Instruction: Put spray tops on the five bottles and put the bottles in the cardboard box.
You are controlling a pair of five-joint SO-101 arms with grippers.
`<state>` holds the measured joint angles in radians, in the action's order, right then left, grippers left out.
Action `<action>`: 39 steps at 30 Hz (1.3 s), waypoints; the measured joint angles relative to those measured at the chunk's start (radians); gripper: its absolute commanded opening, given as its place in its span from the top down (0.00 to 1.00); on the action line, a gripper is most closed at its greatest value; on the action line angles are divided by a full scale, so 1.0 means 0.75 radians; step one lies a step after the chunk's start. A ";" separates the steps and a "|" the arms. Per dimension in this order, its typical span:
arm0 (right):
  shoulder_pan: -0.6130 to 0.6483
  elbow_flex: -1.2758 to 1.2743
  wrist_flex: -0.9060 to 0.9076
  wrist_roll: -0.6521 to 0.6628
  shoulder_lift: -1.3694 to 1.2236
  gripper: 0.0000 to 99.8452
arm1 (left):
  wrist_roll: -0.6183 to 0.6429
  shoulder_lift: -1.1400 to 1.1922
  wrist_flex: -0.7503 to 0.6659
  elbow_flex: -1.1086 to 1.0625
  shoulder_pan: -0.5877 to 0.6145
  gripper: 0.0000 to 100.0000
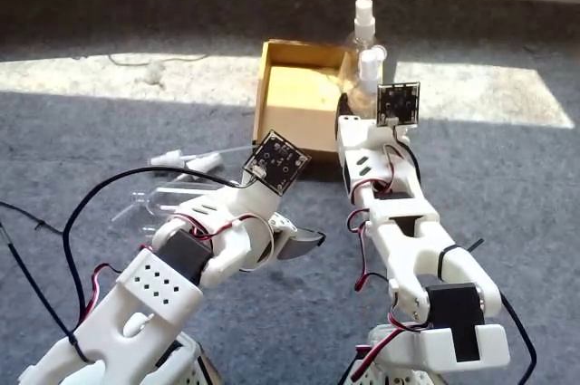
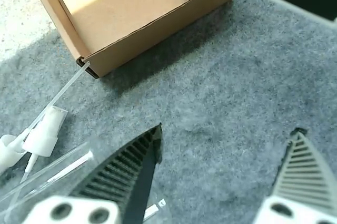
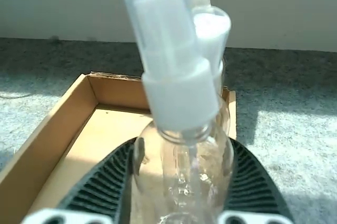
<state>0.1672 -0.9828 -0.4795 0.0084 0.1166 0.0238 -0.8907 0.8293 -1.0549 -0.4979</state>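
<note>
Seen from above, two white robot arms work over a grey carpet (image 1: 507, 186), and the task looks partly done. The right end effector (image 3: 181, 147) grips a clear glass bottle (image 3: 181, 176) around its body. The bottle already wears its white spray top (image 3: 174, 76) and is held upright over the right side of the open cardboard box (image 1: 299, 100). Whether its base rests on the box floor cannot be made out. Two more capped bottles stand at the box's far right corner (in the box or just beyond it is unclear). That makes three bottles fitted with tops, and none is clearly settled in the box. The left end effector (image 2: 228, 129) hangs over bare carpet near the box's front edge, its jaws spread wide and holding nothing. Beside it, to the left of the box, loose spray tops (image 2: 45, 132) with thin dip tubes lie on the carpet. Next to them lies at least one uncapped clear bottle (image 2: 47, 174) on its side; the exact number there is hard to count. Judging from this, the remaining bottles need their tops fitted, and all five then need to go in the box.
</note>
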 measured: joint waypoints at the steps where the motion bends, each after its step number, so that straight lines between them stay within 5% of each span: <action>1: 0.000 0.000 0.000 0.000 0.000 0.84 | 0.000 0.000 0.000 0.000 0.000 0.66; 39: -0.004 0.000 0.000 0.000 0.000 0.73 | 0.000 0.000 0.000 0.000 0.000 0.66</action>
<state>0.1642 -0.9828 -0.4795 0.0084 0.1166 0.0238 -0.8907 0.8293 -1.0549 -0.4979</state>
